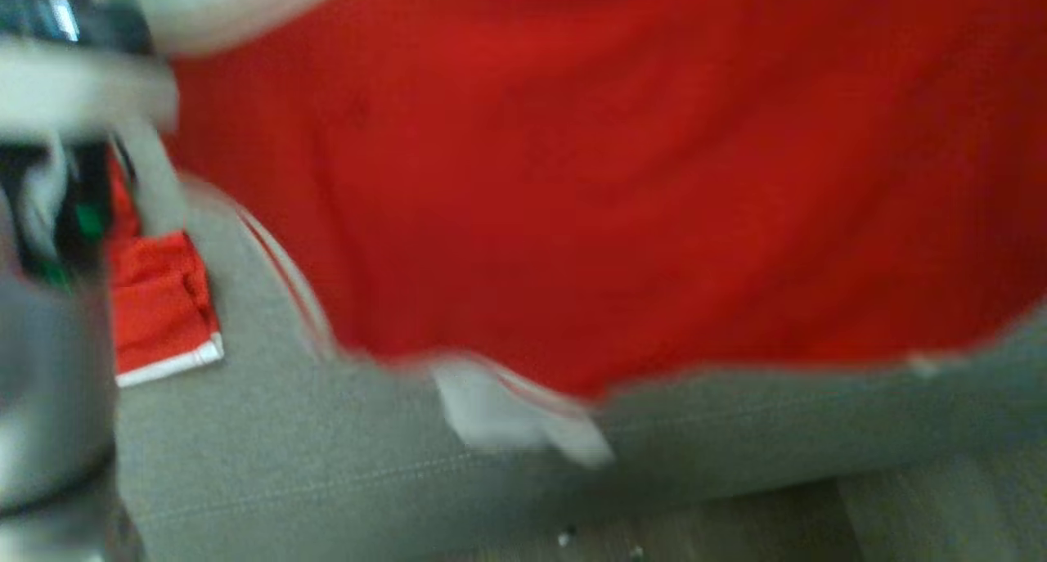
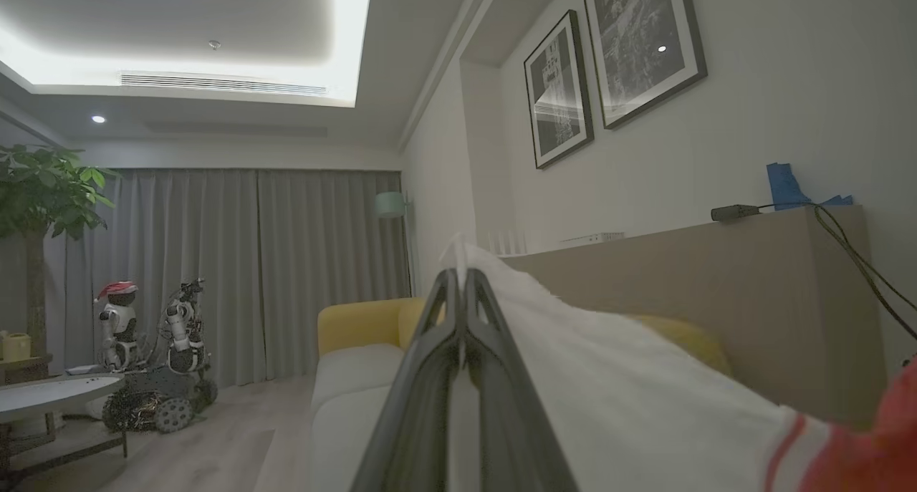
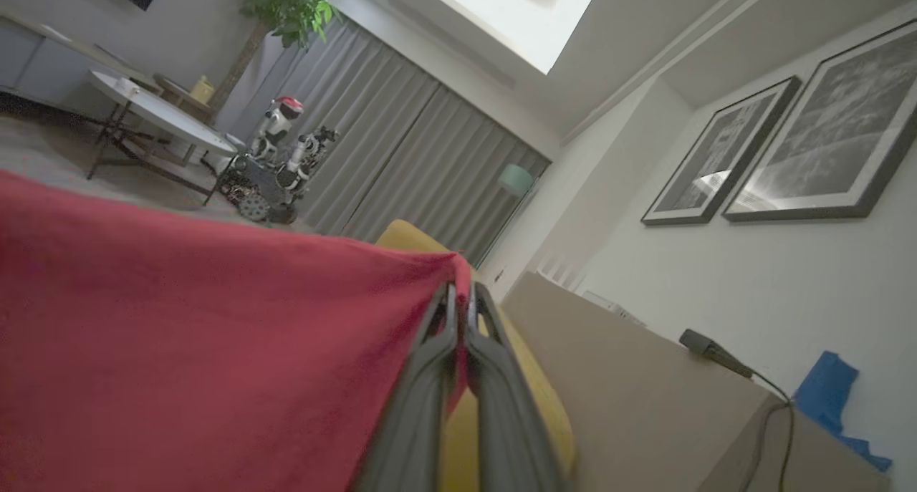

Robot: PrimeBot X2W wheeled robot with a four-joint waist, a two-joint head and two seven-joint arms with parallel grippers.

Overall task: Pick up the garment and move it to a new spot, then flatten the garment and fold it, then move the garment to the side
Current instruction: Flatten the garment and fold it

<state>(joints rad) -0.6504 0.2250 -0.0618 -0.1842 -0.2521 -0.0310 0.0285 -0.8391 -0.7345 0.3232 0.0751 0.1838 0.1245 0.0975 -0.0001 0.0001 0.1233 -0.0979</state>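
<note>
Garment [image 1: 613, 177] stretched between the left gripper [image 2: 462, 281], pinching its white hem, and the right gripper [image 3: 458, 295], pinching red cloth.

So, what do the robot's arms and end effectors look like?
The left end effector and the right end effector each have two long, dark grey fingers tapering to narrow tips. The blurred head view shows a pale arm casing and a green mark.

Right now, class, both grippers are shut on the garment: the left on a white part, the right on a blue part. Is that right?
Not quite: the right gripper is shut on a red part of the garment, not blue; the right wrist view shows it. The left gripper does hold a white part.
</note>
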